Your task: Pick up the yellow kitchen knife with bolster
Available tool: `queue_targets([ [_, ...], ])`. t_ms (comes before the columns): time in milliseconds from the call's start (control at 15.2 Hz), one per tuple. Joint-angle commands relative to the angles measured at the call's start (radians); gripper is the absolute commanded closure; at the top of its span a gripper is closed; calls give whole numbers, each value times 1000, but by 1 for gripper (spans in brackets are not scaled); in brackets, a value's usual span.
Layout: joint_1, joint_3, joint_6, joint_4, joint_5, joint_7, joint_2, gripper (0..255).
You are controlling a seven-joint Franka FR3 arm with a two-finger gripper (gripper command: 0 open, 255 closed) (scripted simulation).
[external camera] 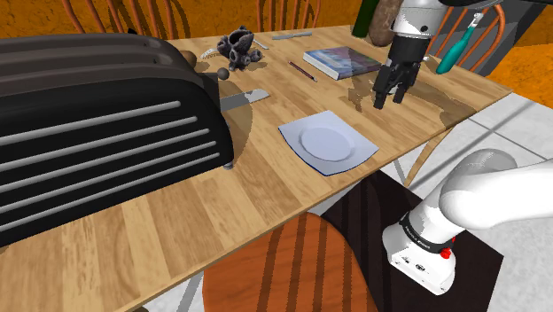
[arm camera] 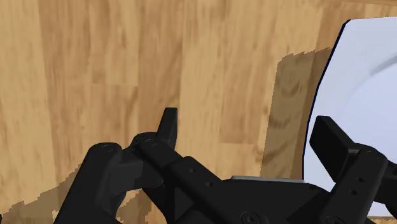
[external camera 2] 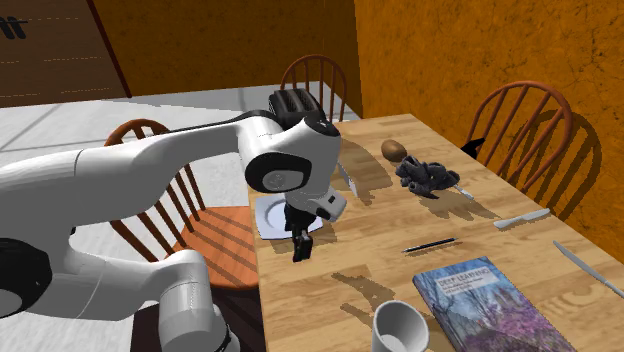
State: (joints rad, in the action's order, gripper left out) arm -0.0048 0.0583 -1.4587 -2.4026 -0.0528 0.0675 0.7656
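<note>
Barely started tbh — my gripper hung spread and empty over the surface by the plate, kitchen knife well apart — not yet grabbed.

The tabletop is smooth wood with visible grain. The square plate looks smooth, faintly glossy white. The toaster is black, ribbed, slightly shiny. The tool is matt black.

You've got a wooden surface carrying a big black toaster, a pale square plate, a dark knobbly figure, a book, a dark pen beside it, and a white mug near the book.
</note>
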Motion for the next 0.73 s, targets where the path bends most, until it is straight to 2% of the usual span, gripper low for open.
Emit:
queue_targets([
  [0, 0, 0, 0, 0, 0, 0, 0, 0],
  [660, 128, 8, -137, 267, 34, -307, -396, 0],
])
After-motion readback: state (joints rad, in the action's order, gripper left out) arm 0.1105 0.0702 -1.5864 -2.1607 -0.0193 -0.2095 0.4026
